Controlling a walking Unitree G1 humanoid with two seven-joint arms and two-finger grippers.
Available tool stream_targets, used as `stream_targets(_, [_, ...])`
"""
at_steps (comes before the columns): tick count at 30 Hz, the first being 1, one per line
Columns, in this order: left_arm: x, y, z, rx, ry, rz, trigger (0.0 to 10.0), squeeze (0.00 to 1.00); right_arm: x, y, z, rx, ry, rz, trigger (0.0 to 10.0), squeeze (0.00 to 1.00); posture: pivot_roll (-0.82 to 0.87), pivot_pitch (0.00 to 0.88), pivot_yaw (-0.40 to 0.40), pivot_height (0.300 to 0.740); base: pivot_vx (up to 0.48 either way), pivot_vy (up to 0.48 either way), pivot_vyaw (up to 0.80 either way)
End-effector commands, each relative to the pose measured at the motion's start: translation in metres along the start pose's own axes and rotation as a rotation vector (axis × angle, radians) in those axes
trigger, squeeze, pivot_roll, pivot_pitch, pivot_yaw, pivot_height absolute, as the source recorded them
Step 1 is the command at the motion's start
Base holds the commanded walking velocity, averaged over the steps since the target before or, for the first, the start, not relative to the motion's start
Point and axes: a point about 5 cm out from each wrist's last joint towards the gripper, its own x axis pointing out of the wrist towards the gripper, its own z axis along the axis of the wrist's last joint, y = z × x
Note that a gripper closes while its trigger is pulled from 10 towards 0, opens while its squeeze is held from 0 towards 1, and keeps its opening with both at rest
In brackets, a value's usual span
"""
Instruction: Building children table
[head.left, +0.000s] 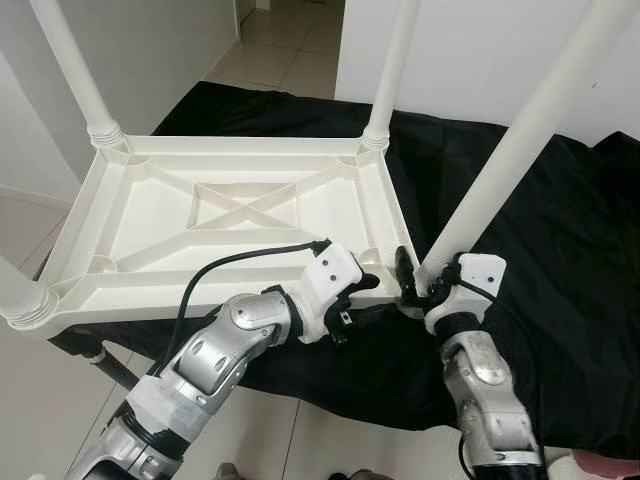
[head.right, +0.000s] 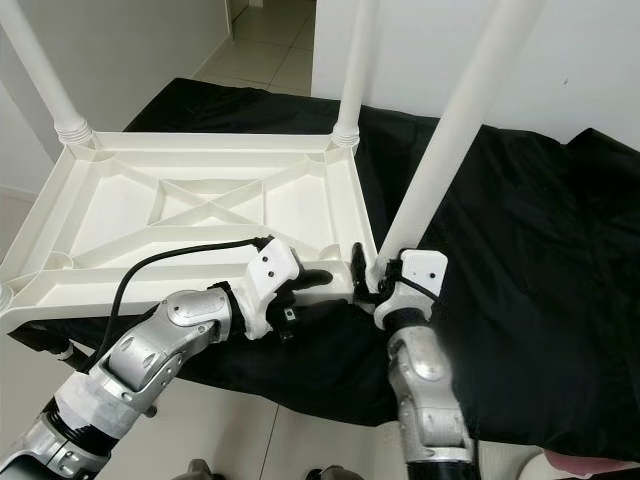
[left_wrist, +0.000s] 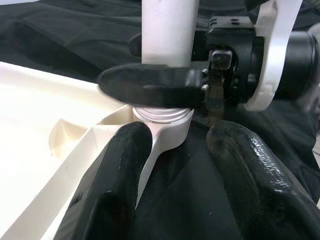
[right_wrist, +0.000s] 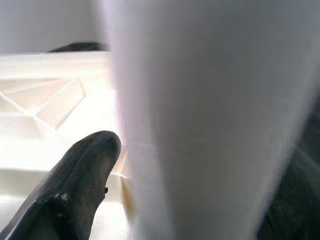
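A white plastic children's table (head.left: 150, 215) lies upside down on a black cloth. A long white leg (head.left: 520, 140) rises slantwise from the socket (left_wrist: 162, 116) at the table's near right corner. My right gripper (head.left: 413, 282) is shut on the base of this leg, just above the socket; one of its fingers (left_wrist: 150, 85) crosses in front of the leg (left_wrist: 167, 30). The right wrist view has the leg (right_wrist: 210, 125) very close beside one finger (right_wrist: 80, 180). My left gripper (head.left: 362, 287) is open at the same corner, its fingers (left_wrist: 115, 185) straddling the table's near rim.
Three other legs stand up from the table: far left (head.left: 75, 70), far right (head.left: 392, 65) and near left (head.left: 20, 295). The black cloth (head.left: 560, 250) covers the low support and spreads out to the right. Tiled floor (head.left: 40, 400) lies to the left, with white walls behind.
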Motion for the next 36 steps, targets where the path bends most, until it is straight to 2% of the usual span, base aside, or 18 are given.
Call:
stream_targets(1, [0.001, -0.004, 0.000, -0.001, 0.001, -0.044, 10.0, 0.00, 0.001, -0.005, 0.001, -0.013, -0.004, 0.073, 10.0, 0.00, 0.00, 0.086, -0.053, 0.740, 0.000, 0.000, 0.00])
stream_targets(9, [0.001, -0.004, 0.000, 0.001, -0.002, -0.042, 10.0, 0.00, 0.009, -0.012, 0.003, -0.032, 0.010, 0.250, 10.0, 0.00, 0.00, 0.081, -0.052, 0.740, 0.000, 0.000, 0.00])
stream_targets(10, [0.002, -0.004, 0.000, 0.003, -0.001, -0.040, 10.0, 0.00, 0.012, -0.017, 0.004, -0.058, 0.022, 0.304, 9.0, 0.00, 0.00, 0.082, -0.051, 0.740, 0.000, 0.000, 0.00])
stream_targets(12, [0.002, -0.004, 0.000, 0.003, -0.001, -0.040, 10.0, 0.00, 0.012, -0.017, 0.004, -0.058, 0.022, 0.304, 9.0, 0.00, 0.00, 0.082, -0.051, 0.740, 0.000, 0.000, 0.00])
stream_targets(13, [0.002, -0.004, 0.000, 0.002, -0.003, -0.040, 10.0, 0.00, 0.013, -0.019, 0.004, -0.060, 0.030, 0.314, 7.0, 0.00, 0.00, 0.082, -0.051, 0.740, 0.000, 0.000, 0.00])
stream_targets(14, [0.003, -0.003, 0.001, 0.001, -0.004, -0.039, 10.0, 0.00, 0.014, -0.022, 0.003, -0.068, 0.036, 0.325, 4.4, 0.00, -0.01, 0.083, -0.048, 0.740, 0.000, 0.000, 0.00])
stream_targets(15, [0.003, -0.003, 0.001, 0.001, -0.006, -0.038, 10.0, 0.00, 0.015, -0.024, 0.003, -0.070, 0.041, 0.333, 0.0, 0.00, 0.00, 0.084, -0.049, 0.740, 0.000, 0.000, 0.00])
stream_targets(21, [0.005, -0.003, 0.002, 0.004, -0.009, -0.039, 10.0, 0.00, 0.015, -0.030, 0.000, -0.082, 0.059, 0.348, 0.0, 0.00, 0.00, 0.085, -0.057, 0.740, 0.000, 0.000, 0.00])
stream_targets(30, [0.005, -0.001, 0.003, 0.007, -0.012, -0.031, 10.0, 0.00, 0.013, -0.029, -0.003, -0.064, 0.068, 0.348, 0.0, 0.00, 0.00, 0.081, -0.058, 0.740, 0.000, 0.000, 0.00])
stream_targets(31, [0.005, -0.001, 0.002, 0.006, -0.011, -0.028, 10.0, 0.00, 0.013, -0.028, -0.005, -0.072, 0.077, 0.337, 10.0, 0.00, 0.00, 0.079, -0.059, 0.740, 0.000, 0.000, 0.00])
stream_targets(35, [0.005, -0.001, 0.000, 0.004, -0.007, -0.026, 10.0, 0.00, 0.014, -0.027, -0.007, -0.072, 0.085, 0.314, 10.0, 0.00, -0.01, 0.078, -0.059, 0.740, 0.000, 0.000, 0.00])
stream_targets(36, [0.006, -0.001, -0.001, 0.003, -0.004, -0.026, 10.0, 0.00, 0.014, -0.026, -0.008, -0.049, 0.085, 0.301, 10.0, 0.00, -0.01, 0.080, -0.062, 0.740, 0.000, 0.000, 0.00])
